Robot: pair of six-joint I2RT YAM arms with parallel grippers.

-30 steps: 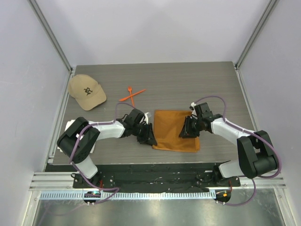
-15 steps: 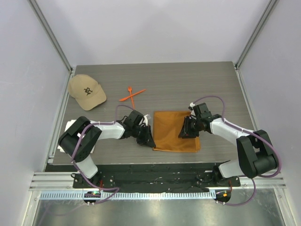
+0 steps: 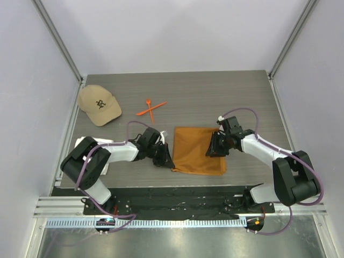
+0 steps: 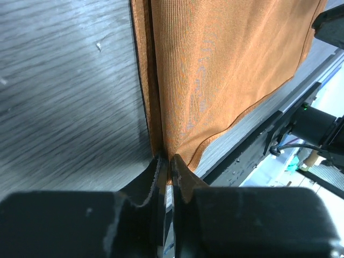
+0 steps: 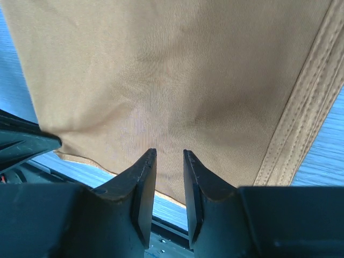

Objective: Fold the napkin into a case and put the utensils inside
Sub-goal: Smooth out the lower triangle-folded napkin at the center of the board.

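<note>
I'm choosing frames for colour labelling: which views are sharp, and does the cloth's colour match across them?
Top external: sharp, evenly lit, napkin rust-orange. Left wrist: weave crisp, background washed out. Right wrist: softer, napkin paler tan, table bluish.

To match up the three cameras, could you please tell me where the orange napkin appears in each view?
Top external: napkin at centre, between the two arms.
Left wrist: upper right, its edge running down into the left fingers.
Right wrist: fills most of the picture above the right fingers.
Shared landmark: the grey table, bare beside the cloth in all three.
</note>
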